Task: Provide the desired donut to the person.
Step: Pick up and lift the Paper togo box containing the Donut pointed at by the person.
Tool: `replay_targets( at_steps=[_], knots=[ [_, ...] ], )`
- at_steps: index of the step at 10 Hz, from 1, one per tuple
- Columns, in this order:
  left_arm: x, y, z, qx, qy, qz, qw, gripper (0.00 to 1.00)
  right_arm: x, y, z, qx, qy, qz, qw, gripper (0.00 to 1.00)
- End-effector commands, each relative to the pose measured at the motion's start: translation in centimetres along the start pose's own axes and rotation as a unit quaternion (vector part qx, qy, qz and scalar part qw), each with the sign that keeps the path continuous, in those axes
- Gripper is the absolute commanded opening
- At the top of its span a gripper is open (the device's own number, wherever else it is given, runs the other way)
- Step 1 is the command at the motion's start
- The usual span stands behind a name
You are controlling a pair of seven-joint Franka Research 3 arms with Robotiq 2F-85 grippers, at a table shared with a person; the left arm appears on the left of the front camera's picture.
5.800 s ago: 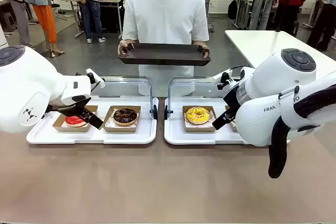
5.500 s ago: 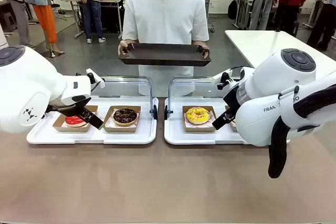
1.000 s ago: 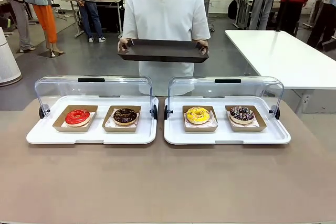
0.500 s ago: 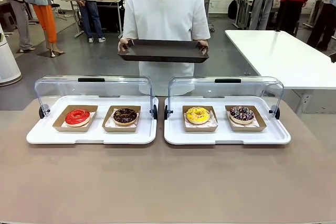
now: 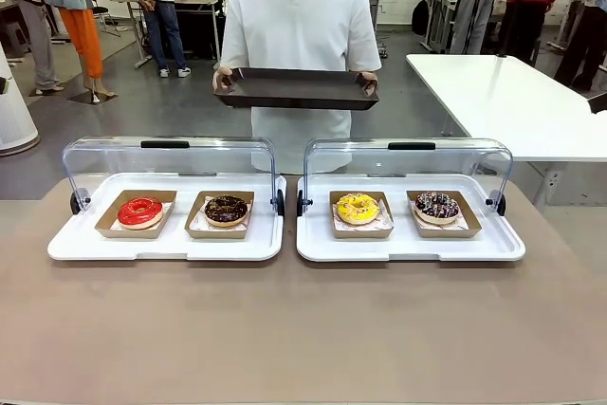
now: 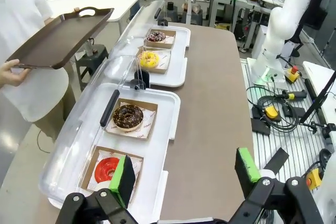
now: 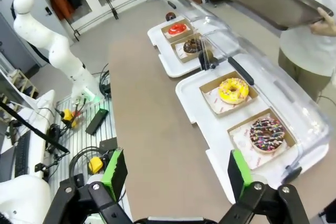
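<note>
Both arms have pulled back off the trays since a few seconds ago. The left gripper [image 6: 185,170] and the right gripper [image 7: 177,170] now hang high over the table [image 5: 303,329], each with its fingers spread wide and nothing between them. Four donuts lie there, one apiece in four brown card holders, two to each of two white trays. The left white tray [image 5: 166,251] bears a glossy red donut [image 5: 140,211] and a chocolate donut [image 5: 226,209]; the right white tray [image 5: 408,253] bears a yellow donut [image 5: 358,207] and a dark sprinkled donut [image 5: 437,204]. Two clear lids stand tipped up behind them. Which donut is wanted cannot be told. Across the table the person [image 5: 302,26] holds one dark tray [image 5: 296,90] in both hands.
</note>
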State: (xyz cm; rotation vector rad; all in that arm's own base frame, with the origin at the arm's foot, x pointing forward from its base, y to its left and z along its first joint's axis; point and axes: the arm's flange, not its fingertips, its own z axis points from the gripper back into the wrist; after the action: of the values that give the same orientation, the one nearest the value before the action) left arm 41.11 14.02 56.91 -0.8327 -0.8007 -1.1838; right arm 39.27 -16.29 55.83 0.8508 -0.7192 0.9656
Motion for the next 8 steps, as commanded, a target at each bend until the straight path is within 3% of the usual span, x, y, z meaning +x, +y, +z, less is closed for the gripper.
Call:
replay_targets(
  at_steps=[1, 8],
  knots=[
    [0.13, 0.04, 0.28, 0.006, -0.014, -0.001, 1.0, 1.0, -0.45, -0.25, 0.38, -0.006, -0.004, -0.01, 1.0, 1.0],
    [0.13, 0.04, 0.28, 0.006, -0.014, -0.001, 1.0, 1.0, -0.45, -0.25, 0.38, -0.006, -0.004, -0.01, 1.0, 1.0]
  ],
)
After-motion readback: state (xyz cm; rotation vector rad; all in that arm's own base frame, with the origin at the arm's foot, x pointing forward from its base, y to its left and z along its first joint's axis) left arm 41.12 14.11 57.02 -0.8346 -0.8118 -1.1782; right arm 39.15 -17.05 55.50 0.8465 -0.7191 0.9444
